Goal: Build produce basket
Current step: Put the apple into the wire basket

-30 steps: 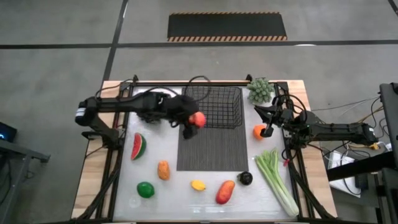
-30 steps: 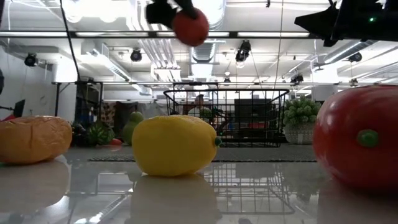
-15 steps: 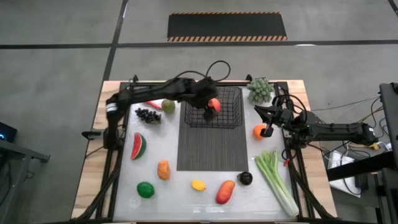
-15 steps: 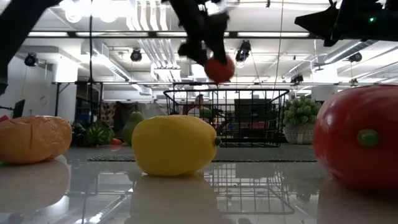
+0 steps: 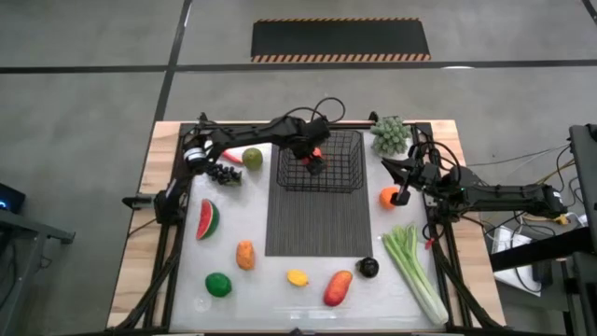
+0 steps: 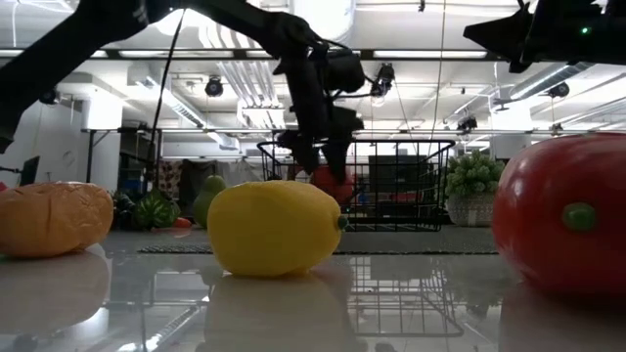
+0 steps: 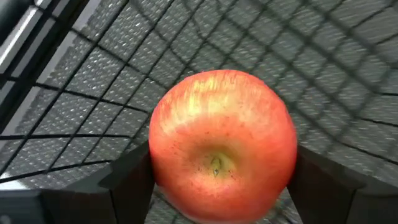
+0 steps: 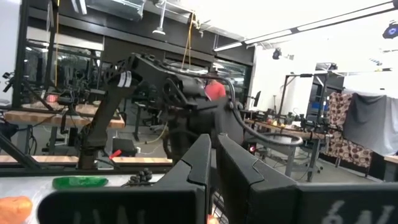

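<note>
Two arms work at a table, and only the left one is busy. The left end effector (image 5: 314, 161) reaches into the black wire basket (image 5: 343, 177) at the far middle of the table, its fingers spread wide around a red apple (image 7: 222, 162) gripped on both sides. The wrist view shows mesh directly behind the apple, so it hangs low inside the basket, probably so it can be let go without rolling or bouncing out. The basket sits on the far end of a dark ribbed mat (image 5: 317, 224), likely there to stop it sliding. The basket looks otherwise empty, so there is open room inside, though its thin walls stand close around the fingers and a straight lift out seems safest. The rest of the produce lies spread around the mat: grapes (image 5: 222, 173) and a green fruit (image 5: 252, 158) just left of the basket, a watermelon slice (image 5: 207, 219), a lime (image 5: 218, 285), a lemon (image 5: 298, 277), and celery (image 5: 415, 271) along the right edge. The right end effector (image 5: 404, 194) waits fully closed and empty beside an orange (image 5: 388, 197).
</note>
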Controlling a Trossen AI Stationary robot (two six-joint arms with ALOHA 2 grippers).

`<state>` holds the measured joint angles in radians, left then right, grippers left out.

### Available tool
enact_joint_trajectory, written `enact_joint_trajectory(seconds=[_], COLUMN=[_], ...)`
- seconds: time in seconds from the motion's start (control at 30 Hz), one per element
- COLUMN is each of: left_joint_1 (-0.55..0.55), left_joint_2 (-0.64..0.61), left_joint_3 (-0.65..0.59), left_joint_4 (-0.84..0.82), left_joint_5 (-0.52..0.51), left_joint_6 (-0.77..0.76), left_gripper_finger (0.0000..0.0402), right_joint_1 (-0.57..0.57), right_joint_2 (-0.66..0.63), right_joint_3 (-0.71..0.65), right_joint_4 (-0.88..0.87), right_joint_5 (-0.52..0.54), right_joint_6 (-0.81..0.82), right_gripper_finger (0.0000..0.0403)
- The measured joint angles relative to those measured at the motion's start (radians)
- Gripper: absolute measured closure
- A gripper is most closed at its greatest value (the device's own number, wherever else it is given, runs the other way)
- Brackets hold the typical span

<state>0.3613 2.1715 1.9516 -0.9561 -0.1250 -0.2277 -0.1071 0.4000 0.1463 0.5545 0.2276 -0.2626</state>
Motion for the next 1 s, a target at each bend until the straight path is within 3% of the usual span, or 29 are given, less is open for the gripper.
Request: enact_joint_trajectory(seconds=[0.4, 1.0], left_joint_1=[0.006, 0.005], left_joint_2=[0.008, 0.008], left_joint_3=[-0.052, -0.121], left_joint_4=[-0.005, 0.084], left_joint_5=[-0.146, -0.146], left_joint_6=[0.056, 0.079], left_gripper_finger=[0.0116, 0.0103], right_joint_1=[0.000, 0.000], right_joint_2=[0.000, 0.000], right_joint_3=[0.000, 0.000], right_joint_4=[0.000, 0.000], right_joint_5=[0.000, 0.000], right_joint_6=[-0.003, -0.002], right_gripper_finger=[0.0385, 0.0385])
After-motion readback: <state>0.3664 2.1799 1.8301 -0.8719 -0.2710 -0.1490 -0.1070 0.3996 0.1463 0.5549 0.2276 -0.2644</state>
